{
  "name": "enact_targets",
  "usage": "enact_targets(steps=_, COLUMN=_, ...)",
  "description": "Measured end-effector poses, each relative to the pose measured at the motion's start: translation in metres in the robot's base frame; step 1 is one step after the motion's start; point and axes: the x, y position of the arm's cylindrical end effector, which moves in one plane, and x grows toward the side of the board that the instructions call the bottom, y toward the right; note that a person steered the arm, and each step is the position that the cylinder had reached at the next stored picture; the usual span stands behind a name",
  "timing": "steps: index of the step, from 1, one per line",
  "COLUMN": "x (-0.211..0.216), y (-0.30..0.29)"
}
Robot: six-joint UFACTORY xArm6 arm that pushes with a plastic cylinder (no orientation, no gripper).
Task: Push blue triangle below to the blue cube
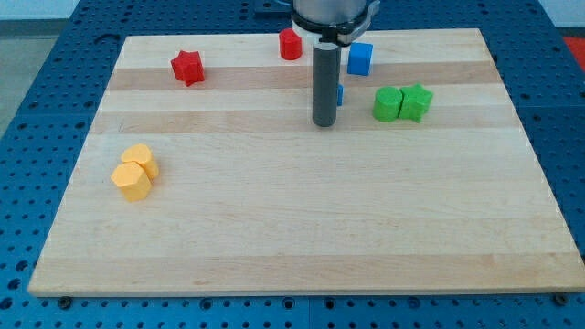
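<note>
My tip (324, 123) stands just toward the view's bottom-left of the blue cube (360, 58); no pincer exists, so it holds nothing. The blue triangle (339, 94), mostly hidden behind the rod, probably touches it. The push seems under way; next, a short nudge toward the view's top.

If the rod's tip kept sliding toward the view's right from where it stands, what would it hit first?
Probably the green cylinder; the blue triangle is mostly hidden behind my tip. Depth is unclear.
</note>
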Motion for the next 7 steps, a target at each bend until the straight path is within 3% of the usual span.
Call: enact_targets(steps=7, x=-0.024, y=-0.009)
